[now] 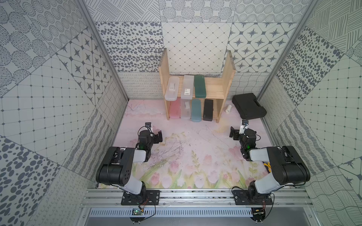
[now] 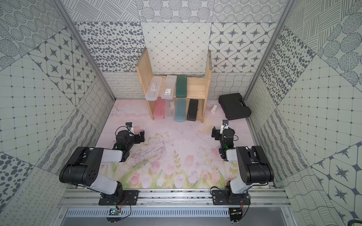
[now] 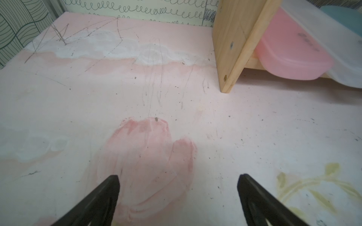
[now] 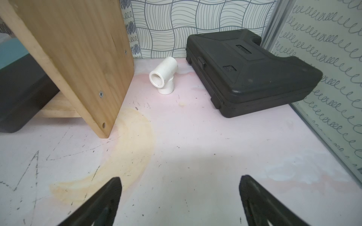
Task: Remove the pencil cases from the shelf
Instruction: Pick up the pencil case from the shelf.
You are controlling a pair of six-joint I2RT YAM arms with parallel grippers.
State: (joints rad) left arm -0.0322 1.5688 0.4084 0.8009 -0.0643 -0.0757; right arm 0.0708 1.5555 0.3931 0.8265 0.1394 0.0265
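In front of the shelf (image 1: pixel 213 89), toward its left, the left gripper (image 3: pixel 178 177) hung with its claw wide and empty. Seven pencil cases (image 1: pixel 199 87) lay on the shelf: two frosted and one dark green on its upper board; pink, frosted, light blue and black on its lower. Toward its right, the right gripper (image 4: pixel 180 179) gaped empty too.

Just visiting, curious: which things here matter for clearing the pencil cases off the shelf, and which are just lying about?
Job: wooden shelf; top: angled clear case, barcoded clear case, dark green case; bottom: pink case, lower clear case, light blue case, small black case.
Lying about: big black handled case, white pipe elbow.
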